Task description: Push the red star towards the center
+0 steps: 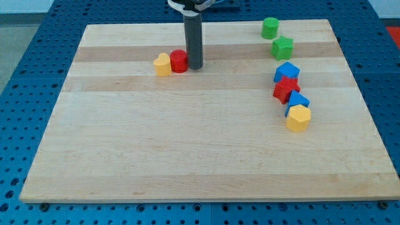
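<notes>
1. The table (206,162) is a pale wooden board resting on a blue pegboard surface (25,69).
2. Furthest to the view's left lies a yellow heart-shaped block (162,64), up at about eleven o'clock from the board's middle.
3. Touching it on its three o'clock side is a red round block (179,61).
4. My tip (195,67) stands just at the three o'clock side of that red round block, touching it or nearly so; the dark rod rises straight up from there out of the view's top.
5. There is no claw on this arm, only the rod, so nothing can be said of a claw being apart or together.
6. Over at about one o'clock from the middle sits a green round block (270,27), and just below it, at its five o'clock, a green star-like block (282,47).
7. Below those runs a tight chain at about two to three o'clock: a blue block (287,70), then the red star (285,89) touching it at six o'clock.
8. The red star is well apart from my tip, near the view's right edge of the table.
9. Touching the red star at its five o'clock is a second blue block (298,100), and against that a yellow six-sided block (299,117).
</notes>
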Controlling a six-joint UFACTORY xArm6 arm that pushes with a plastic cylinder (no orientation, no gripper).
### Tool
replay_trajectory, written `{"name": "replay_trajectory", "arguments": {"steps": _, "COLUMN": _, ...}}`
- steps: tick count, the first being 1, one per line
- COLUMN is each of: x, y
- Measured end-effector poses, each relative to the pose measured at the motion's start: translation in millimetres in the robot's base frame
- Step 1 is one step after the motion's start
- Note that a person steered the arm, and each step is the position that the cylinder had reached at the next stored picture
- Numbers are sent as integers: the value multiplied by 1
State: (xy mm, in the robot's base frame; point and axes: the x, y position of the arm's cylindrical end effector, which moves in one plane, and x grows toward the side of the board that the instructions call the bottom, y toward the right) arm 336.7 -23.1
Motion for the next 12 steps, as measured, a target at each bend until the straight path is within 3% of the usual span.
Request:
{"name": "replay_trajectory", "arguments": {"steps": 5, "x": 0, "y": 230}}
{"name": "replay_trajectory", "arguments": {"steps": 7, "x": 65, "y": 289}}
{"name": "replay_trajectory", "arguments": {"steps": 8, "x": 84, "y": 271}}
{"name": "replay_trajectory", "arguments": {"steps": 12, "x": 84, "y": 124}}
